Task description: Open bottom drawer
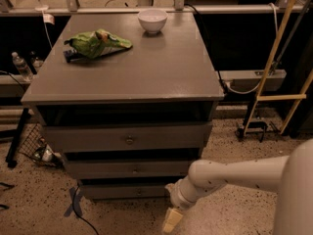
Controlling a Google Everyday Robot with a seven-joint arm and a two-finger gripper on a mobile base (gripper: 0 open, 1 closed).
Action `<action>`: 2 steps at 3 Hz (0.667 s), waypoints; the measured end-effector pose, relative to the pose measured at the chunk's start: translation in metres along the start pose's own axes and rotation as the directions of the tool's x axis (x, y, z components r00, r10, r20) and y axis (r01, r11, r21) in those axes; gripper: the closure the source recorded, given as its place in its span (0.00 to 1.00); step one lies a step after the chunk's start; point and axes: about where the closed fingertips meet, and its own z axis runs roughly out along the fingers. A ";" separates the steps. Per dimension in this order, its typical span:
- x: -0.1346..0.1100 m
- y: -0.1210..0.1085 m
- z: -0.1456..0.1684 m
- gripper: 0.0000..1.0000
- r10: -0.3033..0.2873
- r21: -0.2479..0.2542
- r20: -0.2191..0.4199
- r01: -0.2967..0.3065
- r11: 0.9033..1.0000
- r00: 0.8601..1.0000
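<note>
the bottom drawer [117,192] sits shut at the foot of the cabinet [146,67], and my claw [171,220] hangs low by its right end, how open i cannot tell, nothing visibly in it, so i'd centre on the tiny knob [141,192] and pull straight out.

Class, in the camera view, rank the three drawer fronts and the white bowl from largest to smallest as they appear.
1. top drawer
2. middle drawer
3. bottom drawer
4. white bowl, though it sits farther back, so this is unsure.
The end effector hangs near the floor, just right of the bottom drawer in view.
</note>
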 end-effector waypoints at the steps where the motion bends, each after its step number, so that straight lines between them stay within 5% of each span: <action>1: 0.011 -0.019 0.031 0.00 -0.007 0.066 -0.018 0.008 0.998 1.000; 2: 0.022 -0.037 0.058 0.00 0.003 0.142 -0.034 0.002 0.990 0.999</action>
